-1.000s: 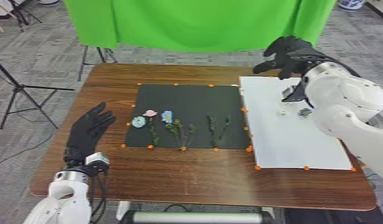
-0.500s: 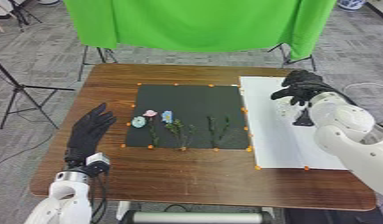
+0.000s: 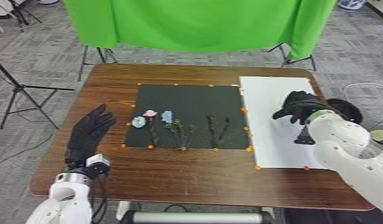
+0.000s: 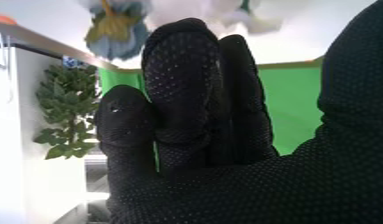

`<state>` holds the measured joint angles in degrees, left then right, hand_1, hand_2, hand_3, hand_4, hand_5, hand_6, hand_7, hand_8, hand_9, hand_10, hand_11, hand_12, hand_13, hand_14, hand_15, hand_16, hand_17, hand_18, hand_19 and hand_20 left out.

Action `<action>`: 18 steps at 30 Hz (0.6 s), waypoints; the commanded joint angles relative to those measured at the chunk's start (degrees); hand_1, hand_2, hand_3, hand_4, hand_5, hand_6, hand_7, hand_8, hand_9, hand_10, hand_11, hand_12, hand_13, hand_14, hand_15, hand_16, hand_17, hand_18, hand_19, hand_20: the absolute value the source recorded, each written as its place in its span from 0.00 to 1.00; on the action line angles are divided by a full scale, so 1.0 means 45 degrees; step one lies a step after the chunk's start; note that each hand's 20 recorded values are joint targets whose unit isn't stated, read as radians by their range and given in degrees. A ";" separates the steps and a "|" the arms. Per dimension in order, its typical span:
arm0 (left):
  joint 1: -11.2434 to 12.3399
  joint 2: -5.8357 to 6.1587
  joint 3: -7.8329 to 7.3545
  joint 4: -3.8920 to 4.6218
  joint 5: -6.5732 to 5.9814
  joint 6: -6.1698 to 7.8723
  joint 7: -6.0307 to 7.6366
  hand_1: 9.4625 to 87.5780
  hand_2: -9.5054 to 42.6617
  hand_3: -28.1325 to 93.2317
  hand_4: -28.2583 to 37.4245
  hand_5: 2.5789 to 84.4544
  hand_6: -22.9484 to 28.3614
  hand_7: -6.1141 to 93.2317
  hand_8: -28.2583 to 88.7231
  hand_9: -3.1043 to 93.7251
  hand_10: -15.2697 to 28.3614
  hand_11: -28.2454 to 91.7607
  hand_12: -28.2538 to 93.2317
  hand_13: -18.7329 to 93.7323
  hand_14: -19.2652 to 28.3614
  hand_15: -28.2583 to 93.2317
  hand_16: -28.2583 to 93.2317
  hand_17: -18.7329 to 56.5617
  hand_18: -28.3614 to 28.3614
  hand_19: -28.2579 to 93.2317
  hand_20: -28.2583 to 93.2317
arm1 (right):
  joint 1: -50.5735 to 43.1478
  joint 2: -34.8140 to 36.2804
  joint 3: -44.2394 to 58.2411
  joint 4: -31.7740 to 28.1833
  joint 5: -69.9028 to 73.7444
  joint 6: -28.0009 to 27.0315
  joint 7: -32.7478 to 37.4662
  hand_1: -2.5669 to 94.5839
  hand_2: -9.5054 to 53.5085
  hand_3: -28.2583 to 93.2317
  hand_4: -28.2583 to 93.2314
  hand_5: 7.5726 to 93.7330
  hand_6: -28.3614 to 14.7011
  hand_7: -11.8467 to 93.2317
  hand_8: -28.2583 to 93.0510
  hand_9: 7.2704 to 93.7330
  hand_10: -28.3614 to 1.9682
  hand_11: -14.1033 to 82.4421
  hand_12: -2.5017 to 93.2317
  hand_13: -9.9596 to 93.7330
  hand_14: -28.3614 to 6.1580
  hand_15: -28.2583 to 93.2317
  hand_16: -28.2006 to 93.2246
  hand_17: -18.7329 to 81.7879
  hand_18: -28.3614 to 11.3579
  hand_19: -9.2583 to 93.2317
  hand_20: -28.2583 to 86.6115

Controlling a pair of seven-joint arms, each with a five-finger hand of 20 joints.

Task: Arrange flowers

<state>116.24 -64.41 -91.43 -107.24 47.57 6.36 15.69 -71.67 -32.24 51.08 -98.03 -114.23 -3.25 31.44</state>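
Your right hand (image 3: 301, 106) is hanging over the white sheet (image 3: 269, 135) on the table's (image 3: 170, 175) right side; you can't tell whether it is touching the sheet. In the right wrist view, your right hand (image 4: 232, 192) is keeping its fingers close together and fairly straight, the thumb standing apart. Past its fingertips, a blue flower (image 4: 119, 37) and a pale flower (image 4: 257, 22) are showing against the white. Your left hand (image 3: 88, 131) is pointing forward beside the black mat (image 3: 192, 97), its fingers straight and slightly spread. On the mat, a pale blue flower (image 3: 139, 121), a pink flower (image 3: 150, 113) and a brighter blue flower (image 3: 167, 116) are lying near the left edge, and green sprigs (image 3: 212, 131) are lying nearer the sheet.
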 commanded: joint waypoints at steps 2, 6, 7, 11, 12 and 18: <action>0.0062 -0.0154 0.0063 0.0013 0.0012 -0.0064 -0.0039 0.16 0.00 0.82 0.00 0.51 0.45 0.20 0.18 0.49 0.64 0.38 0.33 0.48 0.76 0.37 0.25 0.32 0.72 0.26 0.37 | -0.0176 -0.0157 -0.0362 0.0333 -0.0327 0.1056 0.0240 0.42 0.00 0.82 0.09 0.60 0.72 0.29 0.14 0.77 0.48 0.33 0.22 0.94 0.66 0.68 0.47 0.75 0.31 1.00 0.61; 0.0138 -0.0182 0.0026 -0.0015 -0.0002 -0.0025 -0.0057 0.16 0.00 0.82 0.00 0.51 0.45 0.20 0.18 0.49 0.64 0.38 0.33 0.48 0.75 0.37 0.25 0.32 0.72 0.26 0.37 | -0.0115 -0.0171 -0.0874 0.0652 -0.0761 0.2537 0.0207 0.53 0.00 0.79 0.06 0.66 0.71 0.32 0.21 0.85 0.54 0.32 0.27 0.96 0.71 0.67 0.48 0.78 0.37 1.00 0.60; 0.0130 -0.0171 0.0032 -0.0008 -0.0018 -0.0017 -0.0056 0.16 0.00 0.82 0.00 0.51 0.45 0.20 0.18 0.49 0.64 0.38 0.33 0.48 0.75 0.37 0.25 0.32 0.72 0.26 0.37 | -0.0075 -0.0153 -0.1007 0.0709 -0.0870 0.2872 0.0214 0.57 0.00 0.77 0.06 0.70 0.70 0.33 0.23 0.88 0.56 0.29 0.30 0.97 0.73 0.66 0.48 0.79 0.38 1.00 0.60; 0.0120 -0.0123 -0.0012 -0.0013 -0.0053 0.0002 -0.0049 0.16 0.00 0.82 0.00 0.51 0.46 0.19 0.18 0.49 0.64 0.38 0.33 0.48 0.76 0.37 0.25 0.32 0.72 0.26 0.37 | 0.0277 -0.0057 -0.1404 0.0794 -0.1024 0.3972 -0.0076 0.64 0.00 0.76 0.06 0.79 0.69 0.36 0.26 0.97 0.63 0.23 0.39 1.00 0.77 0.66 0.49 0.82 0.41 1.00 0.60; 0.0129 -0.0095 -0.0020 -0.0031 -0.0067 0.0041 -0.0038 0.16 0.00 0.82 0.00 0.51 0.46 0.19 0.18 0.49 0.64 0.38 0.33 0.49 0.76 0.37 0.25 0.32 0.72 0.26 0.37 | 0.0442 -0.0017 -0.1539 0.0754 -0.1008 0.4363 -0.0145 0.65 0.00 0.76 0.06 0.80 0.69 0.36 0.26 0.99 0.65 0.24 0.40 1.00 0.78 0.67 0.49 0.83 0.42 1.00 0.61; 0.0150 0.0063 -0.0182 -0.0020 -0.0126 0.0096 0.0023 0.16 0.00 0.82 0.00 0.51 0.46 0.19 0.18 0.49 0.64 0.38 0.33 0.48 0.76 0.37 0.25 0.32 0.72 0.26 0.37 | 0.2111 -0.0011 -0.2011 -0.0528 -0.0856 0.5043 -0.0629 0.65 0.00 0.77 0.07 0.83 0.67 0.35 0.26 1.00 0.65 0.25 0.40 1.00 0.79 0.69 0.48 0.84 0.42 1.00 0.62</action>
<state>116.27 -64.71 -91.48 -107.24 47.49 6.45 15.62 -70.46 -32.71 43.22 -94.41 -117.76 16.52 31.10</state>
